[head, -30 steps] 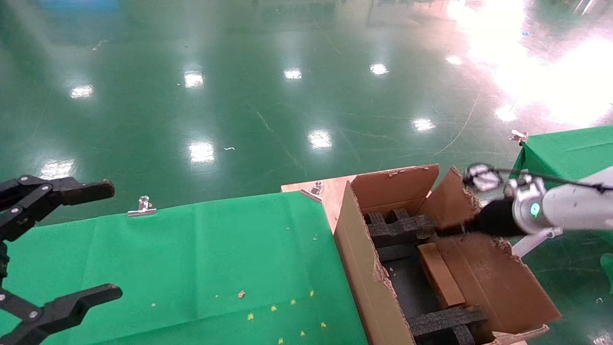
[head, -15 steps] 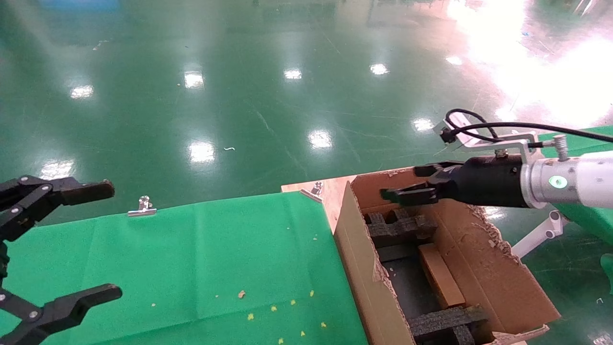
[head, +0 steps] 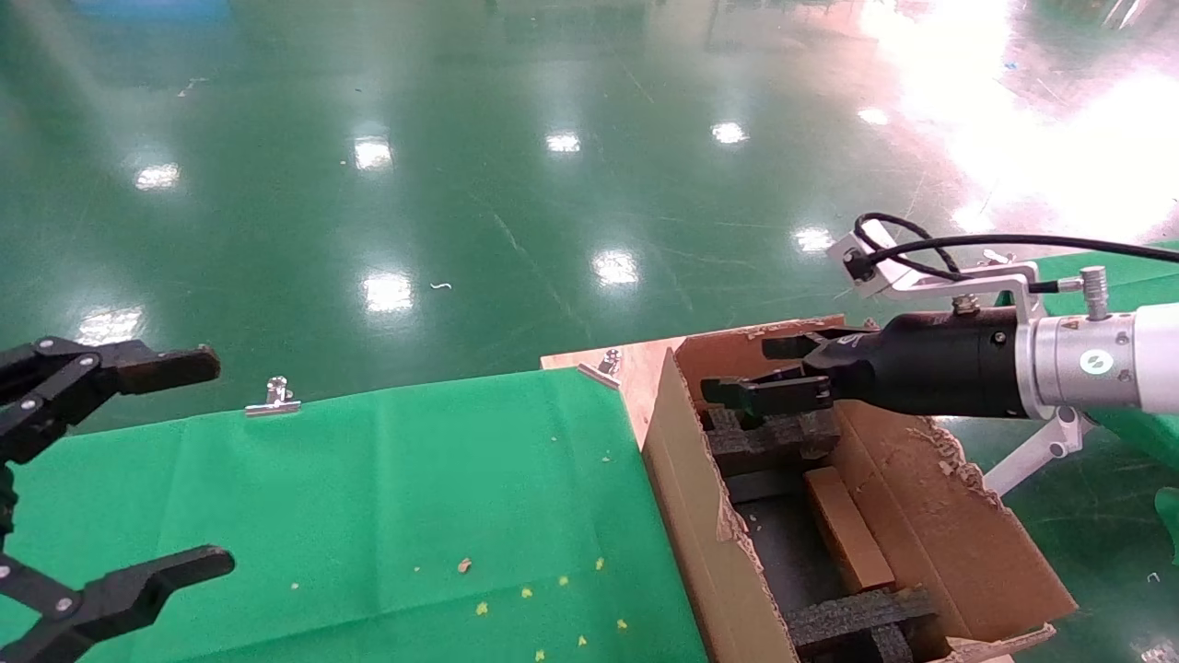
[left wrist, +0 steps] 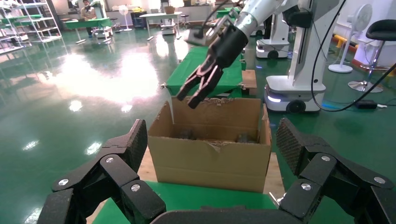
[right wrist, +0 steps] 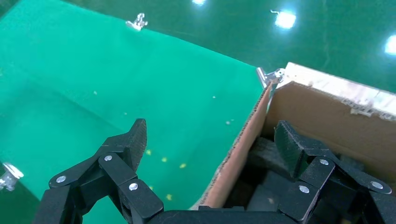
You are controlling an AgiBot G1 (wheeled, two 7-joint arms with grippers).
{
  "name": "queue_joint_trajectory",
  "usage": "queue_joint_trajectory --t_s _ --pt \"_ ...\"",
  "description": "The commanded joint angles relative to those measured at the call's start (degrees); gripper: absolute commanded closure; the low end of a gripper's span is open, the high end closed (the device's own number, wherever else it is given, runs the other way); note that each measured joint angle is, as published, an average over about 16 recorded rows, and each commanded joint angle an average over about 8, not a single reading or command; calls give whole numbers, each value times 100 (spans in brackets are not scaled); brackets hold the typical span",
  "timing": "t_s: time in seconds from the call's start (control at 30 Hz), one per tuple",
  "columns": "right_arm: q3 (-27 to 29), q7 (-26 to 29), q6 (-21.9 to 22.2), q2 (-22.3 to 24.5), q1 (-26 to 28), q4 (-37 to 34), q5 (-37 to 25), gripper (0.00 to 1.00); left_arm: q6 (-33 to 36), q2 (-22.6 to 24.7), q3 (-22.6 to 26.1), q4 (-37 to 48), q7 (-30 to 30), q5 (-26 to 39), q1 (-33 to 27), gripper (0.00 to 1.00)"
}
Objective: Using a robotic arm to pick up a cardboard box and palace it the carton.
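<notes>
The cardboard box [head: 848,529] already lies inside the carton [head: 700,543], at five o'clock. The right gripper [head: 774,372], spread and empty, hovers over it; next comes withdrawal, I'd say.

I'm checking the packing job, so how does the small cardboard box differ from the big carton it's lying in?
The cardboard box is small, flat and closed; the carton is far larger, open-topped with ragged flaps. The box lies inside, between the carton's black foam inserts. Both are brown cardboard.
</notes>
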Motion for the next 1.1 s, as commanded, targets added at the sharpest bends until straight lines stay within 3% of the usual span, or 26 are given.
queue_joint_trajectory --t_s 0.03,1.1 --pt "-18 29 35 -23 -3 -35 -60 0 0 0 0 0 0 0 0 0" --pt "3380 -1682 -1663 -908 -2114 60 372 0 0 0 1 1 1 -1 0 0"
